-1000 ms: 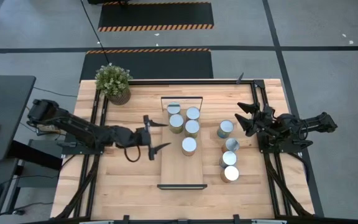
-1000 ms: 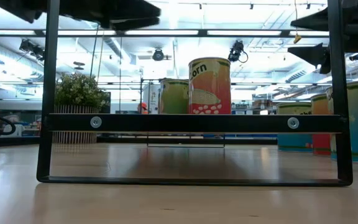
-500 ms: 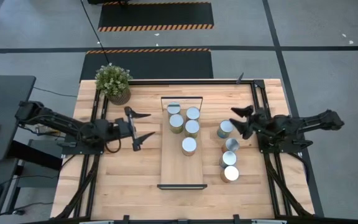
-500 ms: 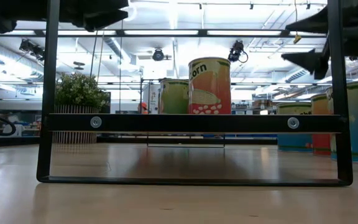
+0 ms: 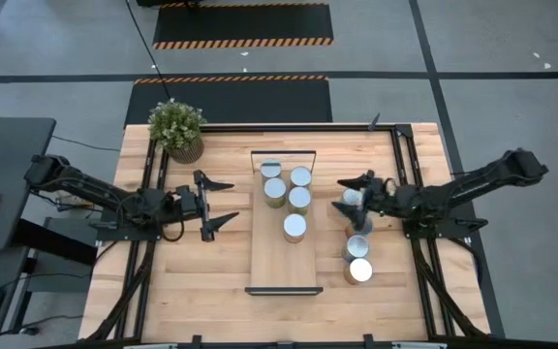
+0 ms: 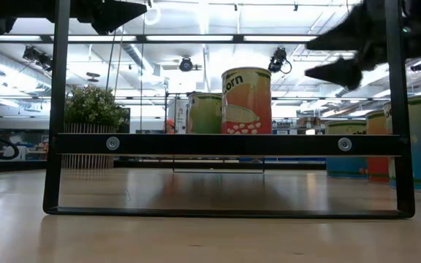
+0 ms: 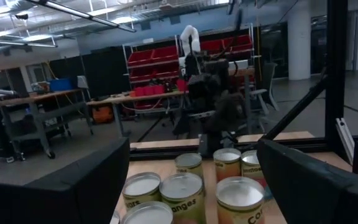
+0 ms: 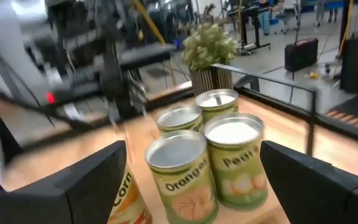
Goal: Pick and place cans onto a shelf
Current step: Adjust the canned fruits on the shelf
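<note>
The shelf (image 5: 284, 264) is a long light-wood board in the middle of the table. Several cans stand upright on its far half, among them an orange corn can (image 5: 294, 226) (image 6: 245, 101). Several more cans (image 5: 359, 270) stand on the table to the shelf's right. My right gripper (image 5: 337, 193) (image 6: 329, 58) hangs open above the farthest of these (image 5: 355, 200), higher than the can tops, pointing toward the shelf. My left gripper (image 5: 232, 201) stands open to the left of the shelf, level, with nothing between its fingers.
A potted plant (image 5: 176, 129) stands at the table's far left corner. Dark metal rails (image 5: 398, 155) run along the table on both sides. The shelf's near half is bare board. In the low view its dark end frame (image 6: 229, 144) crosses in front of the cans.
My right gripper has moved toward the table's left, from beside its rail to above the farthest can right of the shelf, still open. My left gripper has drawn back from the shelf toward the table's left edge and rolled a little, still open. The cans have stayed put.
</note>
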`<state>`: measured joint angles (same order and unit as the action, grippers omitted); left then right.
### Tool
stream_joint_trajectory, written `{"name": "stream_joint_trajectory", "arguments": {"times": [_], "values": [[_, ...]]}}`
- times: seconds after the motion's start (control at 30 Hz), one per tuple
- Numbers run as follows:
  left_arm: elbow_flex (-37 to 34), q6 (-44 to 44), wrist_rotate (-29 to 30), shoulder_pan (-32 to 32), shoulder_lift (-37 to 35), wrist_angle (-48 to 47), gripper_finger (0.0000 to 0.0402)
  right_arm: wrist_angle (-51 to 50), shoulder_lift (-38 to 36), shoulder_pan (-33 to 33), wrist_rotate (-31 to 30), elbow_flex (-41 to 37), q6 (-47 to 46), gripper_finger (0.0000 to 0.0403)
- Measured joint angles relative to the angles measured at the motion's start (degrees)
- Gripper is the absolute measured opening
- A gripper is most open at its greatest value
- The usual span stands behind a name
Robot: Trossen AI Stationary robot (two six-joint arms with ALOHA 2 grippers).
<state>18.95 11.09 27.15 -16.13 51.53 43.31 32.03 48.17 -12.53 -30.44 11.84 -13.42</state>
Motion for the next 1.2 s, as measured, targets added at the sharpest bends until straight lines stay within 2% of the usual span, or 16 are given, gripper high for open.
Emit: {"name": "stream_joint_trajectory", "arguments": {"times": [0.23, 0.43, 0.53, 0.7, 0.93, 1.03, 1.2], "values": [[0.01, -1.84, 0.20, -0.18, 0.00, -0.14, 0.0357, -8.28, 19.64, -2.43, -7.10, 14.21, 9.27, 0.0378], [0.01, -3.17, 0.23, -0.18, 0.02, -1.63, 0.0357, -20.46, 28.78, -2.52, -8.64, 24.47, 10.17, 0.0378], [0.01, -3.15, 0.23, -0.18, 0.03, -1.73, 0.0357, -25.94, 30.37, -2.50, -10.55, 28.50, 10.24, 0.0378], [0.01, -3.18, 0.23, -0.18, 0.04, -1.71, 0.0357, -27.00, 30.30, -2.52, -9.81, 30.97, 13.34, 0.0378], [0.01, -4.58, 0.23, -0.18, 0.04, -2.92, 0.0357, -36.11, 25.36, -2.73, -9.70, 31.19, 13.57, 0.0378], [0.01, -5.52, 0.23, -0.18, 0.04, -2.95, 0.0357, -39.40, 23.66, -2.73, -6.76, 31.25, 13.34, 0.0378], [0.03, -6.74, 0.23, -0.18, 0.04, -3.12, 0.0357, -45.88, 26.38, -2.73, -7.43, 31.23, 5.77, 0.0378]]}}
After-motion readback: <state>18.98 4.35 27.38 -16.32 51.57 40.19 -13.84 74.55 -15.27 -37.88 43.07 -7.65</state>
